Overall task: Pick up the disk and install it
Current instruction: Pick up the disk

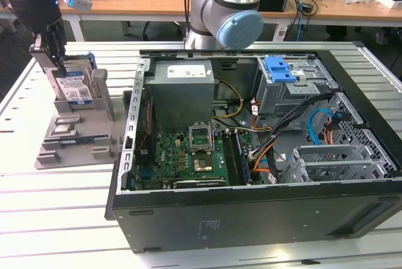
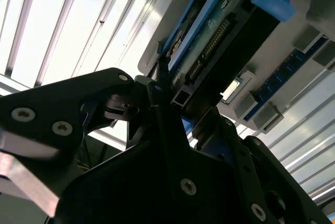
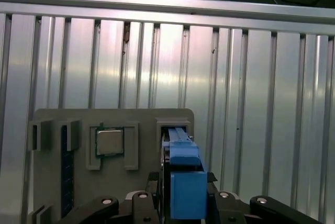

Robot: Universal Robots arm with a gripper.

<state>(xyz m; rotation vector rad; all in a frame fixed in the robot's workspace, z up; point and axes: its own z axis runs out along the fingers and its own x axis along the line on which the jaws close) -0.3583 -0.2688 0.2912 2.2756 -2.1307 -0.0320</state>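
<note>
- Gripper (image 1: 56, 61) clamped on the disk (image 1: 74, 87), upright in grey holder (image 1: 81, 136)
- Disk not lifted out; install into computer case (image 1: 251, 219) not yet done

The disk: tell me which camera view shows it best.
The exterior view. There the disk stands upright in the grey holder, its labelled face and blue rails plain, the end effector at its top. The first wrist view gives its blue rail edge-on; the second wrist view its connector end.
</note>
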